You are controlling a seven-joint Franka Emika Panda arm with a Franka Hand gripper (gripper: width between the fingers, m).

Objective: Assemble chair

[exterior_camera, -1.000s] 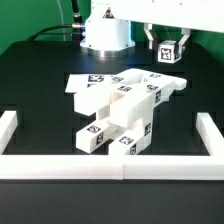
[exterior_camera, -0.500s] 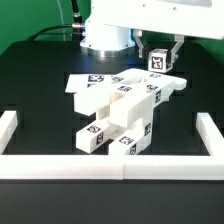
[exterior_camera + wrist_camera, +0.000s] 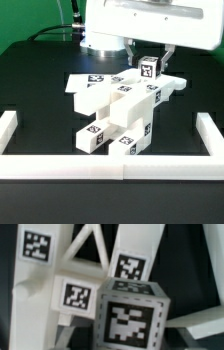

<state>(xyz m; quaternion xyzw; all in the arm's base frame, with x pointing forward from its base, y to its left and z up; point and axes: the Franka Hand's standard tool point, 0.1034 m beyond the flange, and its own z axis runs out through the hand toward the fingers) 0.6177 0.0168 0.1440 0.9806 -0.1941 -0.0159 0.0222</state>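
The chair (image 3: 118,112) is a partly joined cluster of matte-white tagged slabs and frames in the middle of the black table. My gripper (image 3: 149,62) hangs just above its far right part, shut on a small white tagged block (image 3: 149,68). In the wrist view the block (image 3: 128,317) fills the near foreground, with the chair's tagged white bars (image 3: 75,291) close behind it. The fingers show on both sides of the block in the wrist view.
A low white border wall (image 3: 110,165) runs along the front and both sides (image 3: 8,125) of the table. The robot's base (image 3: 105,40) stands at the back. A flat tagged white slab (image 3: 92,82) lies at the back left of the cluster.
My gripper has carried the small block from the back right toward the exterior view's left and downward, and it is now just above the chair's far right part.
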